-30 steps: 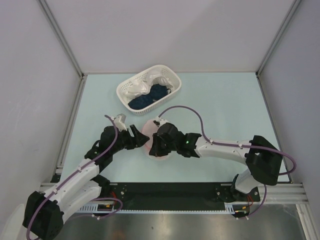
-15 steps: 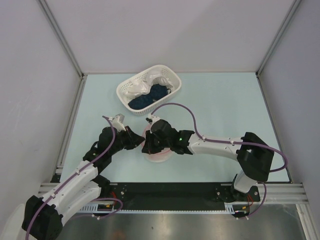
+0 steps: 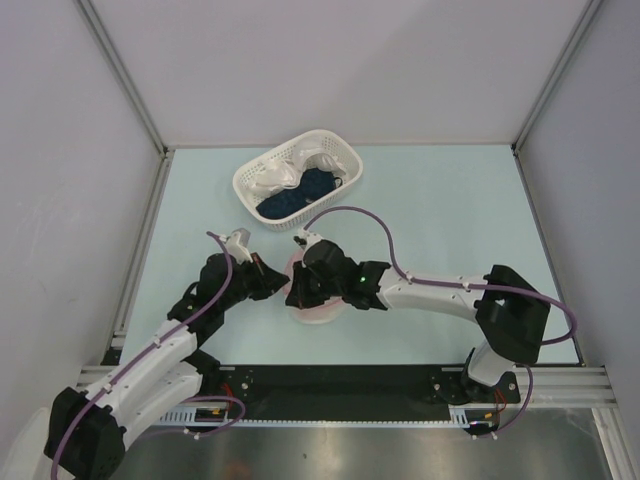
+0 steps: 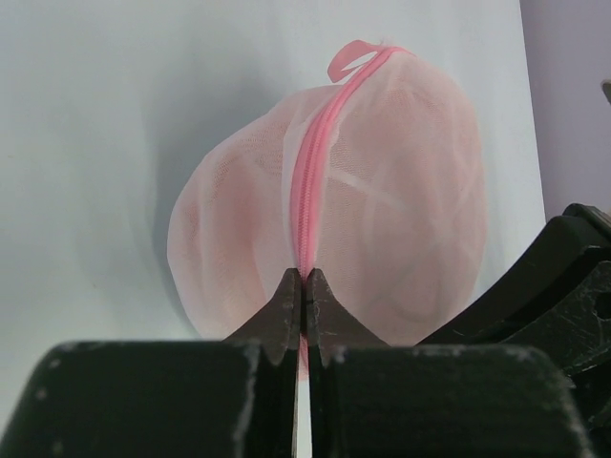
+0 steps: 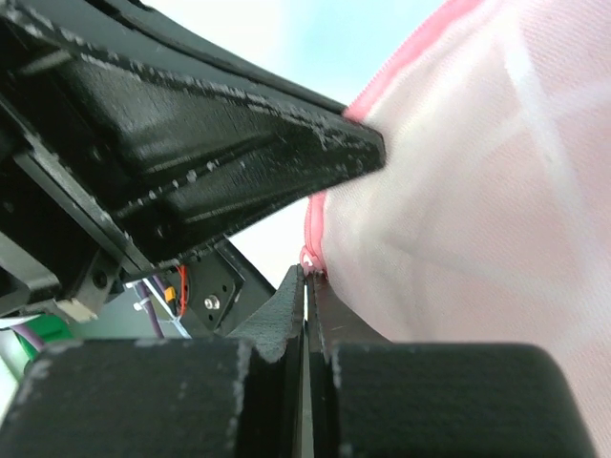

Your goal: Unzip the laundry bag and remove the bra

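Observation:
The laundry bag (image 4: 401, 172) is a domed white mesh pouch with a pink zip running up its middle. It lies on the pale table between the two arms (image 3: 322, 312). The bra shows only as salmon-pink fabric (image 4: 420, 239) through the mesh. My left gripper (image 4: 304, 277) is shut on the pink zip edging at the bag's near end, at the bag's left side in the top view (image 3: 281, 284). My right gripper (image 5: 307, 272) is shut on the pink zip end of the bag (image 5: 477, 191), just below the left gripper's finger (image 5: 239, 162). From above, both grippers hide much of the bag.
A white lattice basket (image 3: 240, 185) stands at the back, holding a white cloth (image 3: 285, 172) and a dark blue cloth (image 3: 300, 195). The right gripper's black body (image 4: 554, 286) fills the right edge of the left wrist view. Grey walls enclose the table.
The left gripper has closed onto the bag's zip edging. The right arm shifted left toward the bag's left side earlier and is now starting back to the right, shut throughout.

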Controlling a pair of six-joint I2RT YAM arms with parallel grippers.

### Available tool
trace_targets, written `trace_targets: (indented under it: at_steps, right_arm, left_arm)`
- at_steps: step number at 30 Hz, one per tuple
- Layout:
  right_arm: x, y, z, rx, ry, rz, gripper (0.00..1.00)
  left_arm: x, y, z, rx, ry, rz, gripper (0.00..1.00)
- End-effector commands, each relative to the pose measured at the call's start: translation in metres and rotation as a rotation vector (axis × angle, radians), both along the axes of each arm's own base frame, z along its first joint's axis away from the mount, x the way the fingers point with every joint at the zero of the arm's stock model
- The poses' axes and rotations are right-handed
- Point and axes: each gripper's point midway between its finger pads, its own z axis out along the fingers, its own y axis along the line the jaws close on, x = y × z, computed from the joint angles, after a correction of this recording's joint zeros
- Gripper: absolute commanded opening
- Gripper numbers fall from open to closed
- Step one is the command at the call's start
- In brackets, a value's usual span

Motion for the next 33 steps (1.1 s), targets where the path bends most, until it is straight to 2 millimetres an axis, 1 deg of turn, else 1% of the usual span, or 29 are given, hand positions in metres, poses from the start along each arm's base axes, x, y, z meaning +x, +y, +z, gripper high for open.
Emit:
trace_targets:
  at_steps: [1, 10, 13, 14, 18, 21, 27, 33]
  right_arm:
    - [-0.008, -0.014, 0.012, 0.007, -0.016, -0.007, 0.0]
    - [-0.015, -0.045, -0.001, -0.054, -0.002, -0.057, 0.0]
    - [-0.018, -0.057, -0.002, -0.066, 0.002, -0.075, 0.0]
    - [-0.015, -0.064, -0.003, -0.075, -0.013, -0.102, 0.0]
    - [-0.013, -0.081, -0.007, -0.11, -0.016, -0.14, 0.0]
    - [-0.011, -0.089, -0.008, -0.116, -0.018, -0.157, 0.0]
    - [-0.007, -0.095, -0.01, -0.137, -0.028, -0.173, 0.0]
    - [-0.008, -0.086, -0.006, -0.109, -0.023, -0.158, 0.0]
  left_arm:
    - [0.012, 0.003, 0.012, 0.011, -0.042, 0.037, 0.0]
    - [0.016, 0.002, 0.012, 0.024, -0.044, 0.038, 0.0]
    - [0.017, 0.003, 0.012, 0.027, -0.046, 0.04, 0.0]
    - [0.017, 0.003, 0.013, 0.027, -0.046, 0.041, 0.0]
    - [0.018, 0.003, 0.013, 0.03, -0.048, 0.041, 0.0]
    - [0.019, 0.003, 0.014, 0.031, -0.05, 0.04, 0.0]
    - [0.02, 0.005, 0.012, 0.043, -0.053, 0.046, 0.0]
    - [0.024, 0.003, 0.017, 0.057, -0.069, 0.038, 0.0]
